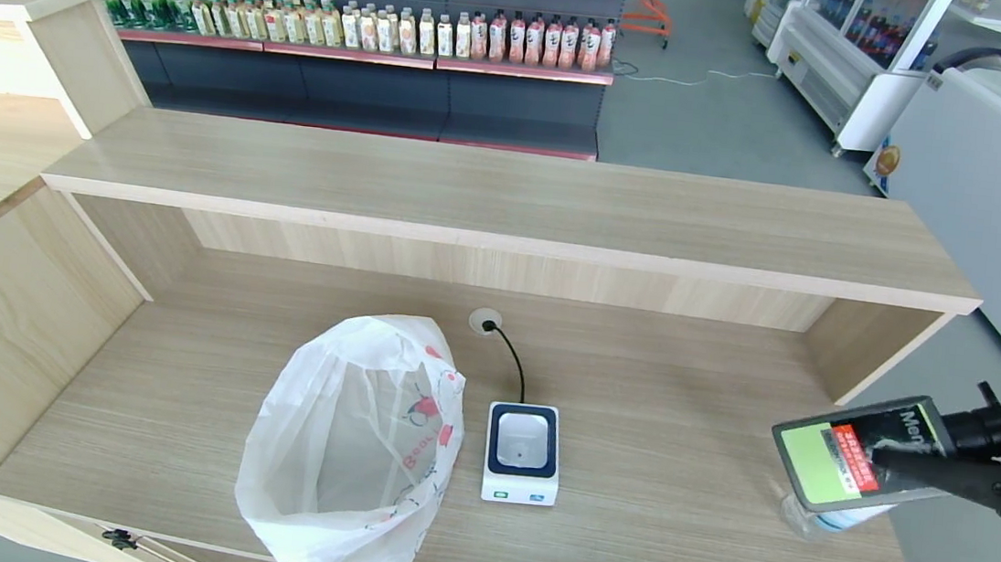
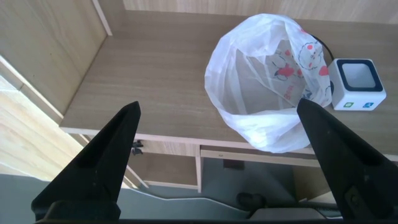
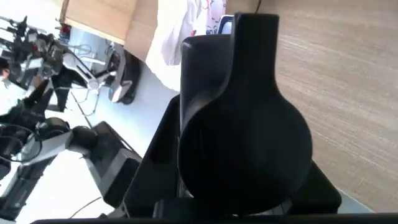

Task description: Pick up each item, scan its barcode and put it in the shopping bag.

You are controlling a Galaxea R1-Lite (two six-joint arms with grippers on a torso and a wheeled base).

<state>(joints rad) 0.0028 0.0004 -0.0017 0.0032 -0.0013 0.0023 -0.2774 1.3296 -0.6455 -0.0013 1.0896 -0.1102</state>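
Your right claw (image 1: 896, 466) grips the stiff, light-looking pack (image 1: 824, 450) near one end; hold firmly, it may pivot. Left claw (image 2: 219, 104) gapes empty.

Upright shopping bag (image 1: 425, 439), mouth open, just beside scanner (image 1: 522, 453).

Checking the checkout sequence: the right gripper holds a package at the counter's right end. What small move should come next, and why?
Probably carry the dark package left toward the scanner. The right gripper holds it well to the scanner's right, above the counter's end, so it looks unscanned; the shopping bag comes after.
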